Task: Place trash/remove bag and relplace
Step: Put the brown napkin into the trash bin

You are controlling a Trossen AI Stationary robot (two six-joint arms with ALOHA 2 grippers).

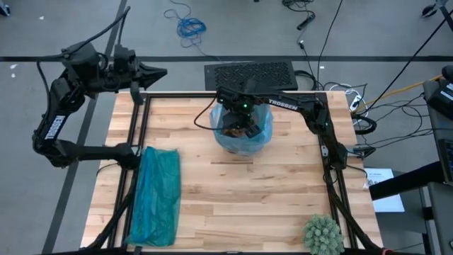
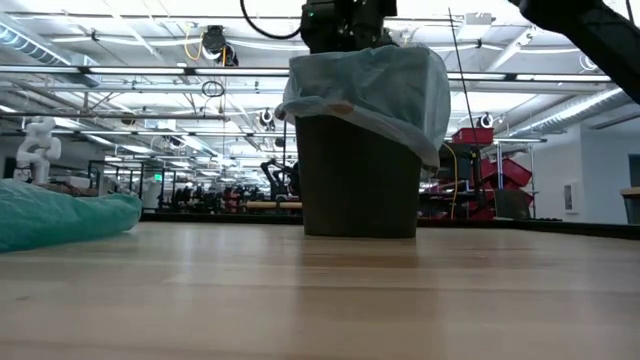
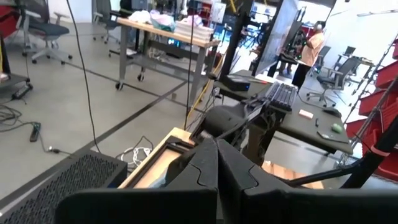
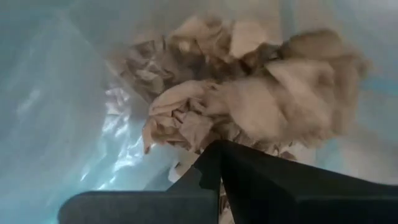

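Though hidden from table height, trash (image 4: 249,106) inside bag (image 4: 56,99).

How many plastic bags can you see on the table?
2. A pale blue bag lines the small dark bin near the table's far edge, with crumpled paper inside. A teal-green bag lies flat by the left edge. Others may be hidden.

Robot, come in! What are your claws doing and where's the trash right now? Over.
Right gripper shut, down inside the bag. Left gripper shut, moving off the table's far left corner. Trash in the bag. Nothing blocking.
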